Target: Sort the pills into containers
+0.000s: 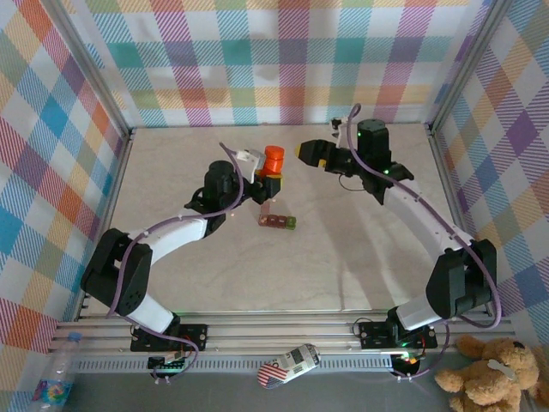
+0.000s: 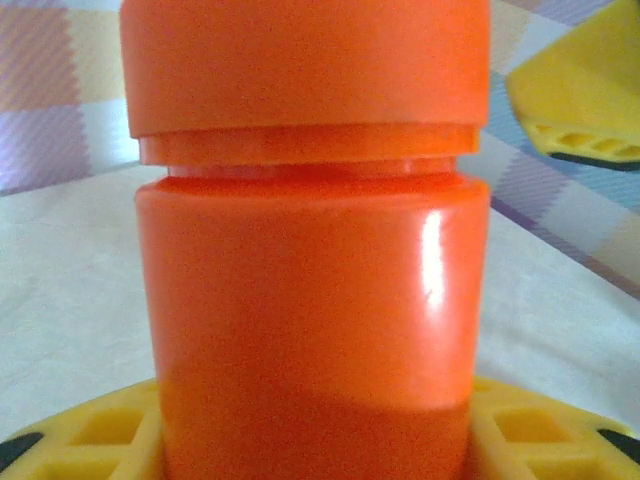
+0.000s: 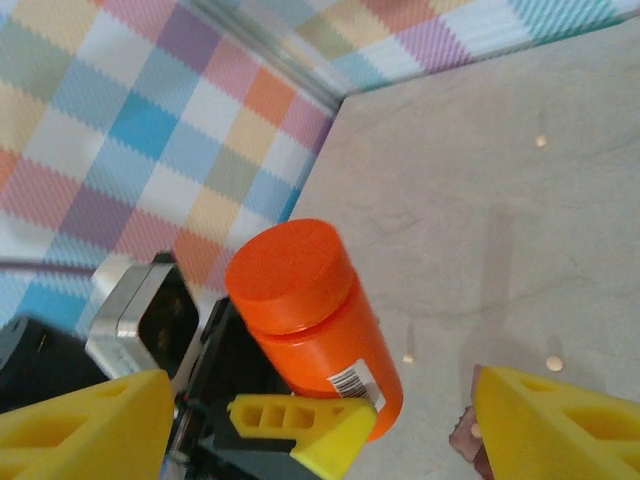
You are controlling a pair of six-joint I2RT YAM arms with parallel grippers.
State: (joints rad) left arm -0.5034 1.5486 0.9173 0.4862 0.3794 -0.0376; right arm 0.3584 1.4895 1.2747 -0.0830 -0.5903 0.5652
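The left hand (image 1: 262, 184) held the round orange plastic bottle (image 1: 274, 165), cap (image 3: 285, 265) on, mid-frame from above. The right hand (image 1: 310, 154) gaped wide beside it. The little red-brown-and-green strip of containers (image 1: 278, 221) lay just below. The cap probably needed twisting off next.

The left arm (image 1: 171, 233) reaches from its base at the near left edge forward and to the right with the elbow bent. Its left gripper (image 1: 272, 178) is closed on the lower part of an orange bottle (image 1: 274, 158), one yellow finger (image 2: 105, 428) on each side. The right arm (image 1: 425, 215) stretches from the near right edge forward and to the left, and the right gripper (image 1: 303, 153) hangs near the left one without touching it, its yellow fingers (image 3: 85, 430) spread wide with nothing between them.
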